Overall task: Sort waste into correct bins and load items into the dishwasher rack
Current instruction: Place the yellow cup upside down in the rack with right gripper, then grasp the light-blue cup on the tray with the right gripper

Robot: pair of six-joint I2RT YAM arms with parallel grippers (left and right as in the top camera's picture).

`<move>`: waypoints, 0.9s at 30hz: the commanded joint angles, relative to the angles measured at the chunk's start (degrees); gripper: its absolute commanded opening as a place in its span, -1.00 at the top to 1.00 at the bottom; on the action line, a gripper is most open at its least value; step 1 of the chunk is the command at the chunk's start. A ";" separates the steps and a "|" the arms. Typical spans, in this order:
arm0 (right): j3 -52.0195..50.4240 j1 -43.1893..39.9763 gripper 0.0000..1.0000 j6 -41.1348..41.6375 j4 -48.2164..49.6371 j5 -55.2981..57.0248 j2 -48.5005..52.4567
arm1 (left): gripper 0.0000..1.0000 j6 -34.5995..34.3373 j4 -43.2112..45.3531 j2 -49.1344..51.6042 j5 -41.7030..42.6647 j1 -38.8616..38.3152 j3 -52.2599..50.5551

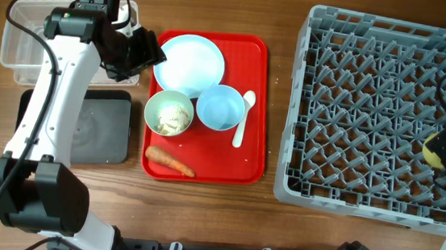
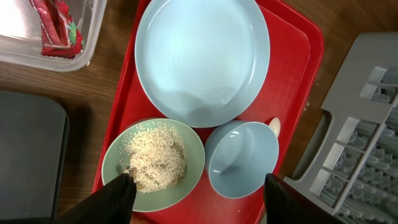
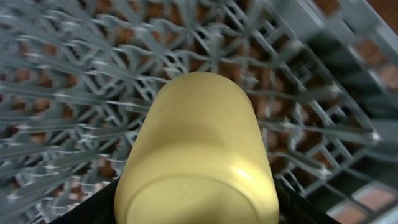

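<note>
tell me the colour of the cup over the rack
Pale yellow. The cup shows best in the right wrist view, above the grey rack.

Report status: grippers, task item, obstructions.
Left gripper open, above flat red tray. Right gripper shut on small yellow cup, over grey plastic lattice rack. No obstruction seen.

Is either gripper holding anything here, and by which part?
The right gripper holds the yellow cup by its sides. The left gripper is open, holding nothing.
</note>
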 commanded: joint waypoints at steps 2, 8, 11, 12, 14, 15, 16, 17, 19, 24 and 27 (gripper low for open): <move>1.09 -0.44 0.18 2.08 -4.02 2.80 2.99 | -0.35 0.94 -0.07 -0.42 -0.55 -0.20 0.48; 0.96 -0.44 0.09 2.10 -5.49 2.78 7.43 | -0.35 1.16 -0.13 -0.42 -0.57 -0.20 0.48; 0.98 -0.44 -0.47 2.08 -5.38 2.49 8.39 | -0.36 1.14 -0.15 -0.42 -0.55 -0.20 0.48; 0.98 -0.44 -0.57 2.10 -5.38 2.49 8.39 | -0.36 1.14 -0.17 -0.42 -0.55 -0.20 0.48; 0.98 -0.44 -0.61 2.05 -5.27 1.36 8.39 | -0.37 1.14 -0.22 -0.42 -0.55 -0.20 0.48; 0.98 -0.44 -0.62 2.03 -5.14 0.22 8.37 | -0.38 1.14 -0.28 -0.42 -0.55 -0.20 0.48; 1.01 -0.42 -0.62 2.05 -5.09 -1.03 8.24 | -0.39 1.14 -0.31 -0.42 -0.55 -0.20 0.48; 1.20 -0.42 -0.61 1.88 -4.90 -3.52 7.63 | -0.39 1.14 -0.44 -0.42 -0.55 -0.20 0.48; 2.93 -0.42 -0.62 -1.36 -3.72 -12.96 5.31 | -0.37 1.16 -1.25 -0.39 -0.55 -0.20 0.48; 3.89 8.09 -0.61 -12.33 2.40 -39.10 -1.88 | -0.35 2.47 -1.31 0.72 -2.45 -4.79 0.31; 3.89 24.17 -0.58 -13.29 6.10 -38.18 -1.36 | -0.36 2.38 -2.01 1.27 -11.76 -10.80 0.31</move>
